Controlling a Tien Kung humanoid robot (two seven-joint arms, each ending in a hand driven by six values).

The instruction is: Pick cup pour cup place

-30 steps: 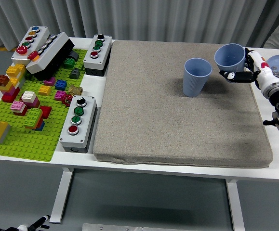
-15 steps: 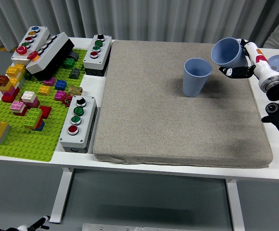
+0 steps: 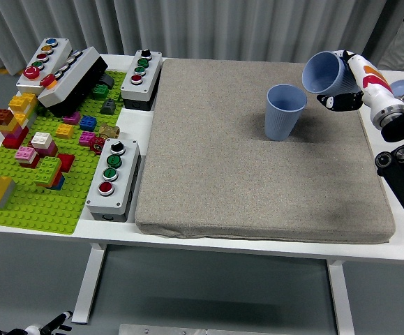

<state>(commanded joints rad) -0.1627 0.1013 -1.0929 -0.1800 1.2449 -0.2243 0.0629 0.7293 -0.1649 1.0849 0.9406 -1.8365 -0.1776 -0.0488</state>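
Head view: right robot hand [image 3: 348,84] grasps tilted blue cup [image 3: 323,72] above standing cup [image 3: 284,112].

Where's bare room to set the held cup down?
Most of the grey mat is bare: everything left of and in front of the standing cup. The right hand holds the tilted cup above it. The brick baseplate and button boxes are crowded.

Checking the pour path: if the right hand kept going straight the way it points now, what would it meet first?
Probably the standing blue cup: the right hand tips its held cup leftward toward it, though depth is unclear.
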